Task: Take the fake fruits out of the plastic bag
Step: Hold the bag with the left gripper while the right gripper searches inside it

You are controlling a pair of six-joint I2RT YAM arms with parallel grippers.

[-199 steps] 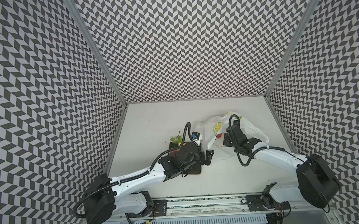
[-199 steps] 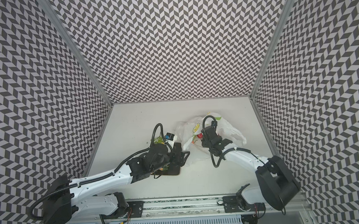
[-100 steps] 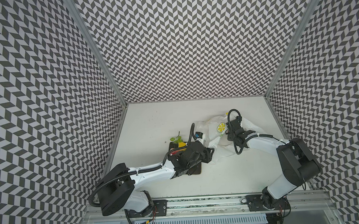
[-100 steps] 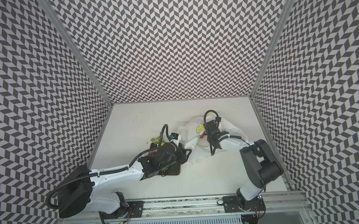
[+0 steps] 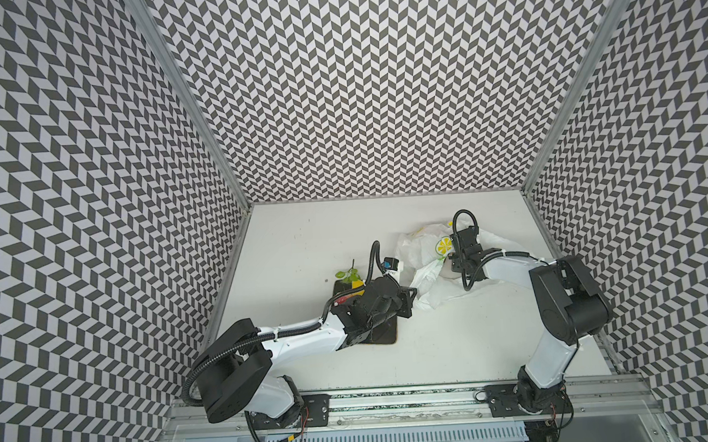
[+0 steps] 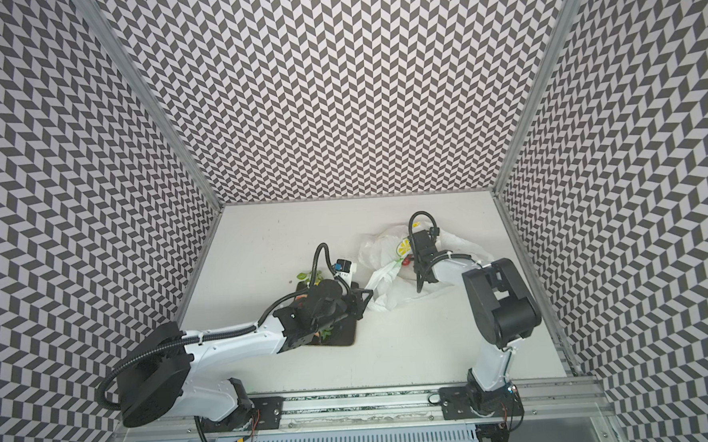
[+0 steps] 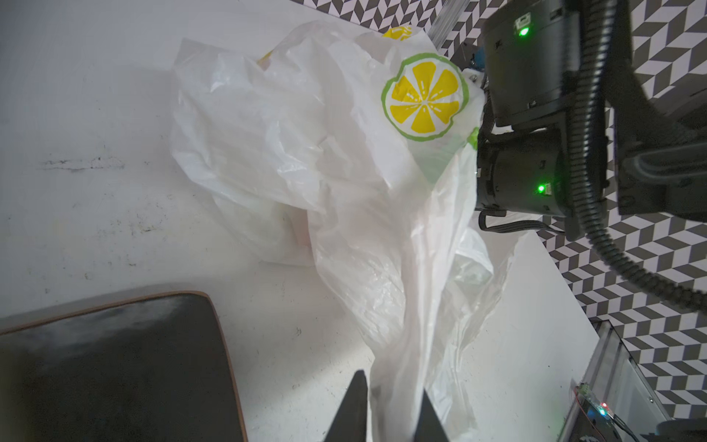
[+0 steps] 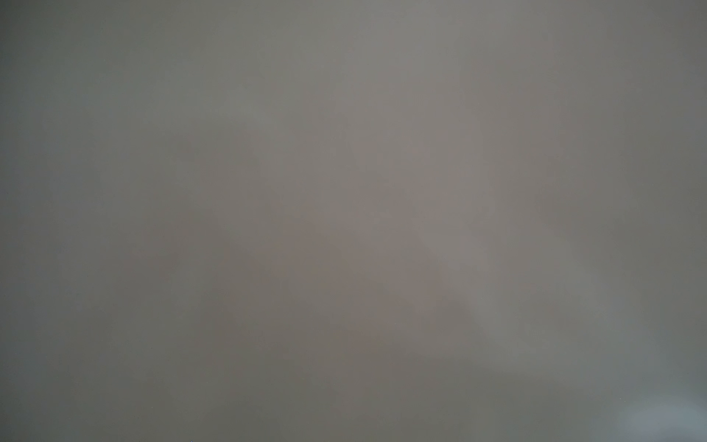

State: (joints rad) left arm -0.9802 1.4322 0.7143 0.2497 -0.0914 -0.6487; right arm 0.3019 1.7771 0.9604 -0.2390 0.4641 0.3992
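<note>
The pale counter (image 5: 303, 241) carries everything. On its right half lies the plastic bag (image 5: 428, 284), crumpled and slumped, a lemon slice print (image 7: 424, 97) facing up. Just left of the bag sits a dark square plate (image 5: 385, 332), mostly covered by the left arm. The left gripper (image 7: 392, 419) reaches past the plate's corner, and its fingers are pinched together on a stretched fold of the bag's near edge. The right gripper (image 5: 454, 264) is pushed into the bag; its wrist view is only grey blur, so whether it is apart or together cannot be told. Of the fake fruits, a leafy twig (image 5: 349, 274) pokes over the plate's far edge, and a small red piece (image 6: 405, 261), probably a strawberry, shows at the bag's mouth.
</note>
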